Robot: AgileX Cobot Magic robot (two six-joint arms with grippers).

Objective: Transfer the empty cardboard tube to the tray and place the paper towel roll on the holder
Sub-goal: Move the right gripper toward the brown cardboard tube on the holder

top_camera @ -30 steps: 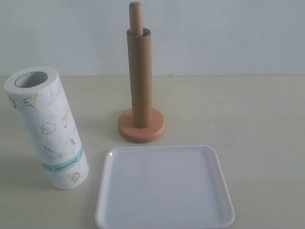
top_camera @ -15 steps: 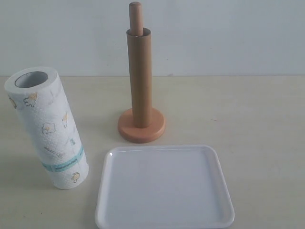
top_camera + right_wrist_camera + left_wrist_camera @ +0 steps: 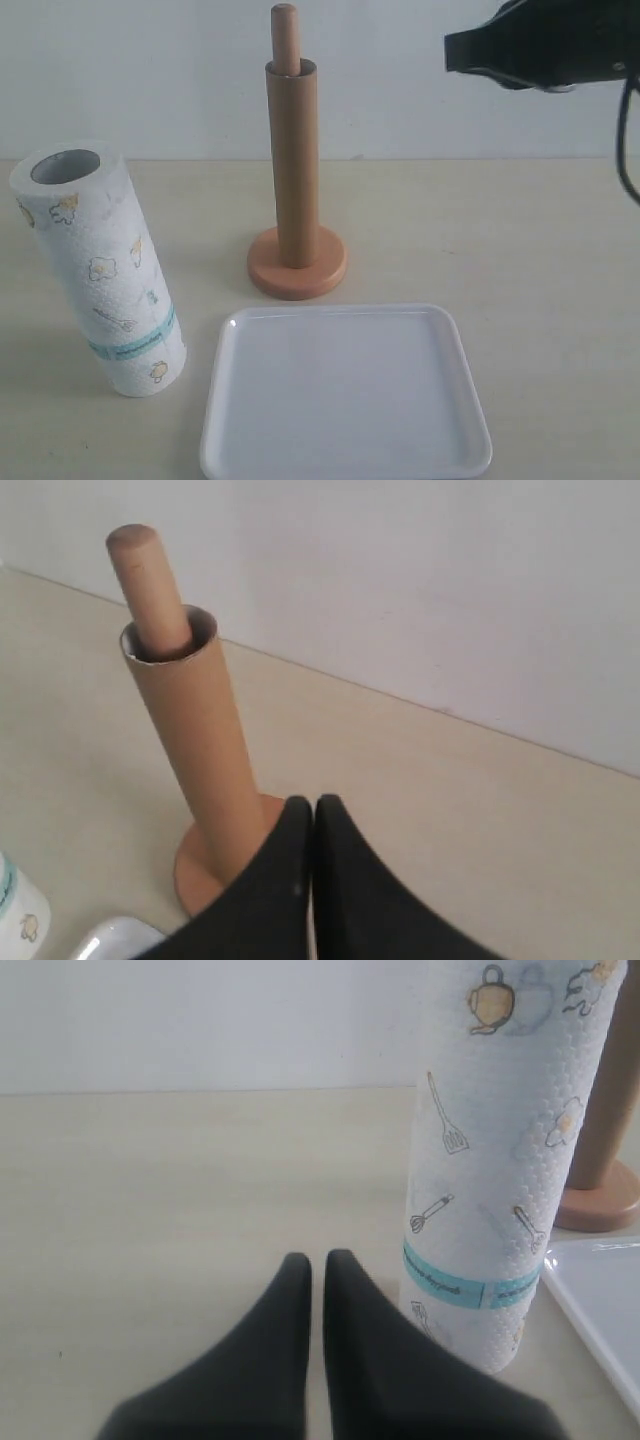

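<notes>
Plain brown cardboard tube [image 3: 293, 165] sits sleeved over the upright orange wooden holder [image 3: 297, 278], behind the glossy white tray [image 3: 345, 400]. Printed white paper towel roll [image 3: 100, 270] stands left on the counter [image 3: 540, 260]. Left end effector [image 3: 317, 1260] and right end effector [image 3: 314, 805] both closed, empty.

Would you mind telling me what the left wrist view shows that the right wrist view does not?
Left only: the left gripper, jaws shut. Right only: the right gripper, jaws shut, and the holder tip standing out of the open tube. Both: the roll, large in the left view, a mere edge in the right; the holder base; a tray corner.
</notes>
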